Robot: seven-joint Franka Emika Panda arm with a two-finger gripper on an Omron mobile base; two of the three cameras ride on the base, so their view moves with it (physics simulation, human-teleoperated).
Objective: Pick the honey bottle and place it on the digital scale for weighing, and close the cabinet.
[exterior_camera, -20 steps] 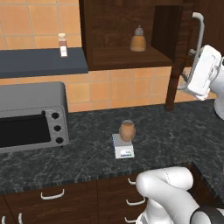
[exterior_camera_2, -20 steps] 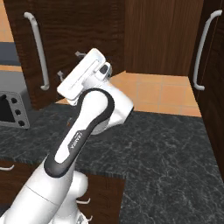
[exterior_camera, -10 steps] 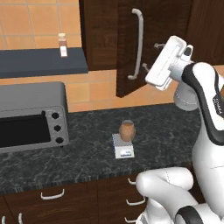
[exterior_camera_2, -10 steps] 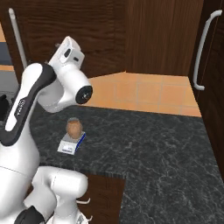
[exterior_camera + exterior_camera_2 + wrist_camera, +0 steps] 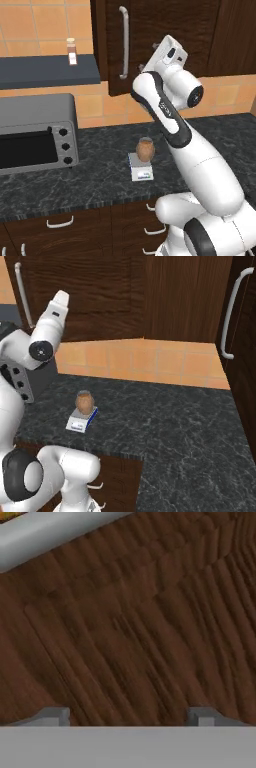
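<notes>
The honey bottle, a squat brown jar, stands upright on the digital scale on the dark counter. The cabinet door with its silver bar handle is swung almost flat against the cabinet front. My gripper is up against the door's wood, well above the scale. In the hand view my gripper faces wood grain with its tips wide apart, open and holding nothing; the handle crosses the top left.
A grey toaster oven stands at the counter's left. A slim bottle sits on the dark shelf above it. Another tall door with a bar handle is at the far right. Drawers lie below the counter.
The arm swept left with the hand against the door. The door swung from wide open to almost shut, hiding the cabinet's inside. The honey bottle stayed on the scale.
</notes>
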